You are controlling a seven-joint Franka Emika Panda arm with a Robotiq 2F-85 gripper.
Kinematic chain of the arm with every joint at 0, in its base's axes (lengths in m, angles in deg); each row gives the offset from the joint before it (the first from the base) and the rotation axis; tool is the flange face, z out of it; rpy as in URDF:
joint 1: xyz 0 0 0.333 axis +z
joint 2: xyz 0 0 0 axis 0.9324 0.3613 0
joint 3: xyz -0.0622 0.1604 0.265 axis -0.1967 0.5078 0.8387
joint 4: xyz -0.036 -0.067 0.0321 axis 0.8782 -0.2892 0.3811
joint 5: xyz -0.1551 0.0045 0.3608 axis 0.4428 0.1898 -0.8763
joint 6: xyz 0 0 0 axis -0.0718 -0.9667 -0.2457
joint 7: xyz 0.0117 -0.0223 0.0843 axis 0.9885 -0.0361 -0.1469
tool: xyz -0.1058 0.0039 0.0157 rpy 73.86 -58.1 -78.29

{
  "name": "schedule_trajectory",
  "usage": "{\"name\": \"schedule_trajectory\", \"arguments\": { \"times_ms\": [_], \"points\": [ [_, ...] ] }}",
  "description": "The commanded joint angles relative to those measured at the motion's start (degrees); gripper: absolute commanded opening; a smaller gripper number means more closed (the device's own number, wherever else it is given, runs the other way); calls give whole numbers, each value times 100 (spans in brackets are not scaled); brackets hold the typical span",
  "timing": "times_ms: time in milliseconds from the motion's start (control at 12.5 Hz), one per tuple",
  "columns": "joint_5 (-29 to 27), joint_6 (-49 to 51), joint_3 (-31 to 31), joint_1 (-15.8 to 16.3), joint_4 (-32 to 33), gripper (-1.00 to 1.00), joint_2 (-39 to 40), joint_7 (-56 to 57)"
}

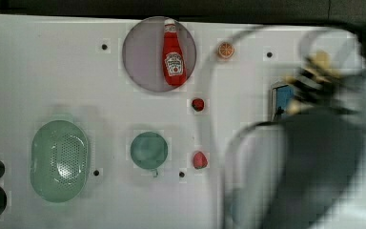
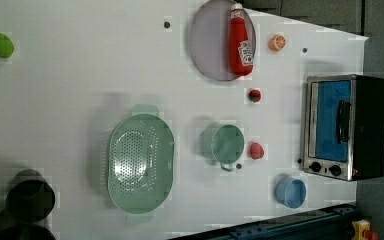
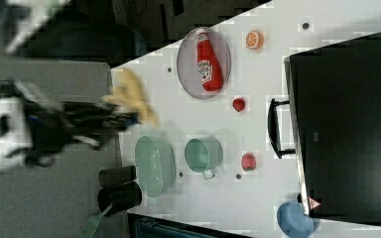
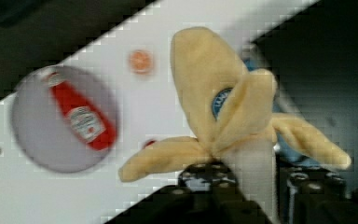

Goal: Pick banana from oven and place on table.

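In the top view, the blurred pincer (image 1: 310,83) grips the soft, cream banana (image 1: 320,61) above the boxy oven (image 1: 281,98). In the right view, splayed peel flaps jut from the pincer's tip, off the smooth white table (image 3: 258,84). In the wrist view, a round blue sticker marks the plush fruit clamped between the pincer's fingers.

matt plush banana (image 4: 223,107), glossy oven (image 2: 347,127) glass
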Motion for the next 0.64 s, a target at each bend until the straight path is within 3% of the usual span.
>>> {"name": "schedule_trajectory", "arguments": {
  "times_ms": [80, 320, 640],
  "points": [
    [-28, 94, 787, 454, 268, -51, 567, -1341],
    [-28, -444, 1139, 456, 898, -51, 694, -2180],
    [-28, -1947, 1058, 429, 2398, -51, 727, -2196]
  ]
}}
